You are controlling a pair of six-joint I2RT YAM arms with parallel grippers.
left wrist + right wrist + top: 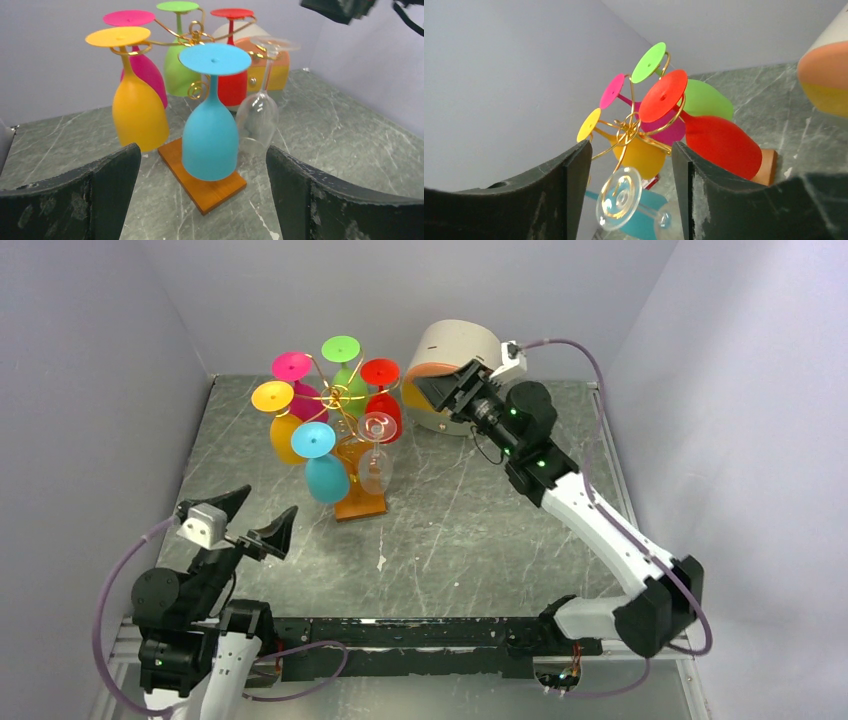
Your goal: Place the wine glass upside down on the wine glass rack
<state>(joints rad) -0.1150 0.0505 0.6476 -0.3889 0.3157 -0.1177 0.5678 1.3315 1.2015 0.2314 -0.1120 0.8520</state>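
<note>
The wine glass point(375, 455) was clear and it hung upside down on the wine glass rack point(336, 396). Its round foot was held at the top by one gold scroll arm on the right side of the rack, and its bowl pointed down, just above the near right part of the wooden base. In the left wrist view the wine glass point(257, 117) hung just beside the blue glass point(210, 135), to the right of it. In the right wrist view the foot of the wine glass point(619, 197) was seen from above, with the gold wire showing through it.

Five coloured glasses hung upside down on the other arms: the blue glass point(325, 475) at the near side, a yellow glass point(285, 435) at the left, a pink glass point(300, 390) and a green glass point(345, 375) at the far side, and a red glass point(385, 410) at the far right. The rack stood on the grey table point(480, 520), in its far left part.

A round cream box point(455, 350) with orange drawers stood to the right of the rack, at the far side.

The right gripper point(440, 390) hung in front of this box, apart from the wine glass, with its jaws spread and nothing between them. The left gripper point(265, 505) was at the near left, well apart from the rack, also with its jaws wide and holding nothing.
</note>
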